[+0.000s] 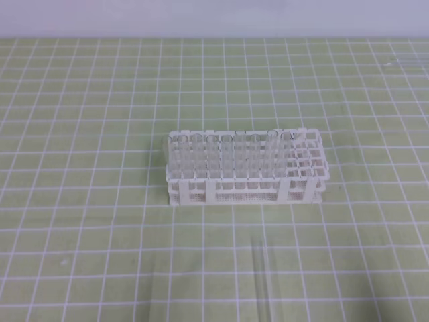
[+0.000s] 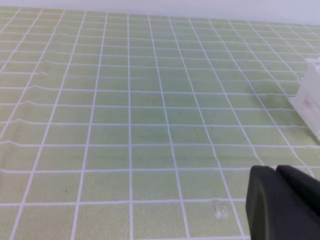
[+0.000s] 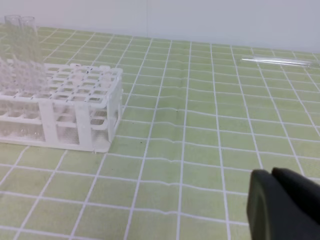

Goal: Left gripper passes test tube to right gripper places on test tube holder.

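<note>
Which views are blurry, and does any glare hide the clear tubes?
High view: soft; clear tube in front of the rack is a faint streak. Left wrist: left tool blurred at frame bottom. Right wrist: sharpest; another tube glints, right tool blurred.

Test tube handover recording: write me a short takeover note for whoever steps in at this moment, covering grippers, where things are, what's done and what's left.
Left gripper: shut, empty, low over the green grid mat.
Right gripper: shut, empty, also hovering over the mat.
Test tube holder: mid-table, upright, its left and middle holes already filled with tubes, its right-hand holes free.
Loose test tubes: one test tube lies on the mat in front of the holder; another, the far tube, lies near the back right edge.
Done: nothing of this cycle; no tube is picked up.
Left: left gripper picks a tube, hands it to the right, right puts it in a free hole.
</note>
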